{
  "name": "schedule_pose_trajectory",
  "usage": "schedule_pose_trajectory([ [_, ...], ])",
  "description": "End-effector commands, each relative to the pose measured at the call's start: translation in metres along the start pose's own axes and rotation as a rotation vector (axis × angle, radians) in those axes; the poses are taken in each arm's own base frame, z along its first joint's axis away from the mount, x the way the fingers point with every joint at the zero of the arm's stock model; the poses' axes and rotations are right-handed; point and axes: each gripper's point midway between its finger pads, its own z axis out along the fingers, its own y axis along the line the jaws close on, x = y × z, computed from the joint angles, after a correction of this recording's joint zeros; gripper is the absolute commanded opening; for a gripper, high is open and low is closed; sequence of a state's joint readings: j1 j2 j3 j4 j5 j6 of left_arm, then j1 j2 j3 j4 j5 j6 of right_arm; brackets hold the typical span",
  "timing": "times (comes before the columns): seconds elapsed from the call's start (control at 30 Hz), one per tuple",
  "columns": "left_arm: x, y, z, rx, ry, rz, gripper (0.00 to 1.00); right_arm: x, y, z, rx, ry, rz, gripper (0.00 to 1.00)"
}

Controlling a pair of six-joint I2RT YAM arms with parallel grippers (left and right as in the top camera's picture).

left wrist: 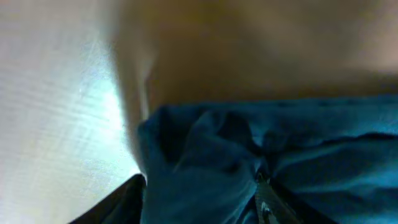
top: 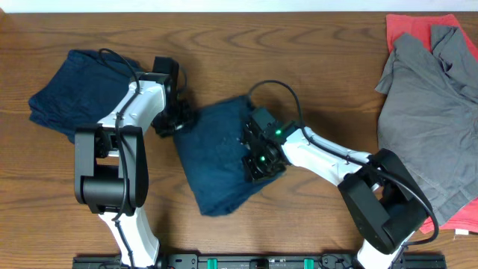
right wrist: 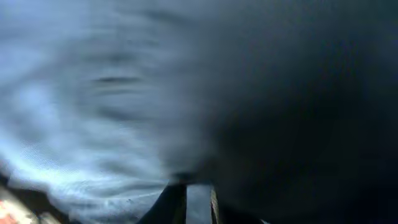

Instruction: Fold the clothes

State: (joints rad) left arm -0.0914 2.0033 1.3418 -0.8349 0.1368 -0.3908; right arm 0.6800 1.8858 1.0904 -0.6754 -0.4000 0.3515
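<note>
Looking down from above, we see the dark blue shorts [top: 216, 161] lying in the middle of the picture on the brown wooden table [top: 314, 45]. They lie a bit slanted, with one corner near the bottom middle of the frame. A folded blue garment [top: 75, 93] sits in the upper left, well apart from the shorts.

The left gripper [top: 178, 123] is at the upper left edge of the shorts and touches the cloth there. In the left wrist view the blue cloth [left wrist: 280, 162] is bunched up and fills the lower right. The table [left wrist: 56, 124] shines bright on the left. The view is blurry, but the left jaws are apart and not yet pinching the cloth.

The right gripper [top: 258, 161] rests on top of the shorts, near their right side. In the right wrist view the cloth [right wrist: 124, 93] fills almost the whole picture. The right gripper [right wrist: 196, 194] shows at the bottom middle. Its two dark fingers [right wrist: 177, 202] are close together, with a thin strip of blue between them. We cannot tell if they pinch the cloth.

A grey T-shirt [top: 426, 119] lies at the right edge, on top of a red-orange cloth [top: 414, 28].
</note>
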Motion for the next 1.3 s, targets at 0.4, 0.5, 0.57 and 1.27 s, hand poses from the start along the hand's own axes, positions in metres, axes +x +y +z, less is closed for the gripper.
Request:
schedule_pose_trajectory([
  [0.4, 0.117, 0.013, -0.034, 0.016, 0.522, 0.013, 0.58, -0.070, -0.145, -0.091, 0.546, -0.250, 0.185, 0.14],
  [0.5, 0.107, 0.004, -0.047, 0.072, 0.441, 0.031, 0.58, -0.084, -0.134, -0.120, 0.541, -0.276, 0.180, 0.14],
  [0.57, 0.093, -0.003, -0.057, 0.118, 0.334, 0.056, 0.58, -0.087, -0.126, -0.138, 0.538, -0.290, 0.180, 0.13],
  [1.27, 0.045, -0.062, -0.011, 0.448, 0.163, 0.511, 0.98, -0.049, -0.083, -0.190, 0.398, -0.304, 0.240, 0.54],
])
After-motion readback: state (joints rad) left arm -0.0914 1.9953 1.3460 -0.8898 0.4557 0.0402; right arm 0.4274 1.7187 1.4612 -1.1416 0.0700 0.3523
